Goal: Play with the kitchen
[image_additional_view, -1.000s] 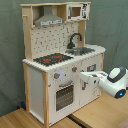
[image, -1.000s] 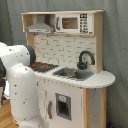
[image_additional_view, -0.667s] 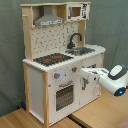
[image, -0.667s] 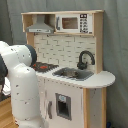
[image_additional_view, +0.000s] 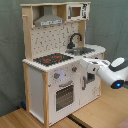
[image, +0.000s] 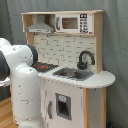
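Observation:
The kitchen [image: 75, 50] is a white and light-wood toy with a tile-patterned back, grey hood [image: 40, 25], black faucet [image: 85, 57], sink [image: 75, 74] and black-red stovetop [image: 47, 66]. In the second exterior view the kitchen [image_additional_view: 50, 40] shows its front, with the oven door [image_additional_view: 65, 95] and knobs [image_additional_view: 56, 76]. My white arm comes in from the second exterior view's right. My gripper [image_additional_view: 84, 62] sits at the front edge of the counter, just right of the second knob [image_additional_view: 74, 69]. In the first exterior view my arm's body hides the gripper.
A toy microwave [image: 72, 22] sits in the top shelf. A small cupboard door [image_additional_view: 90, 82] lies below my arm. The kitchen stands on a wooden surface [image_additional_view: 30, 117]. A grey curtain [image: 115, 45] hangs behind it.
In the second exterior view my arm has moved up, from beside the cupboard door to the counter's front edge. The kitchen itself has not moved.

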Robot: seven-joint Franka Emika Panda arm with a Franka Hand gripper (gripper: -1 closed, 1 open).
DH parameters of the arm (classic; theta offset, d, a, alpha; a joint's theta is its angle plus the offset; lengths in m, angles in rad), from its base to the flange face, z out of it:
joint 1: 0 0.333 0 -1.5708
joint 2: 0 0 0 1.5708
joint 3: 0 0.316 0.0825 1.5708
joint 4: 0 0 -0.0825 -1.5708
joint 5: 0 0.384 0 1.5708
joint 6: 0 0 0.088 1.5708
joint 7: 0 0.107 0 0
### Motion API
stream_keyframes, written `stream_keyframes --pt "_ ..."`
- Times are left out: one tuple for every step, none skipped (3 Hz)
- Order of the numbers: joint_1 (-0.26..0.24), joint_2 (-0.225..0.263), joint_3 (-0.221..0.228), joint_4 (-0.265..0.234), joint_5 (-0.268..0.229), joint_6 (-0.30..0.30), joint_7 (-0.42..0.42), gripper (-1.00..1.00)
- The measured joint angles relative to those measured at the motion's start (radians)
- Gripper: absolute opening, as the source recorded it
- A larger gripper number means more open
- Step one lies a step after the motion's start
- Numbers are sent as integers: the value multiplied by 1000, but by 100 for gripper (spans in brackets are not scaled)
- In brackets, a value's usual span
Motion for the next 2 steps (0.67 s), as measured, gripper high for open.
stream_keyframes --pt "-2 -3 -18 92 3 -35 -2 100" --pt "-8 -3 -23 196 11 -48 5 100"
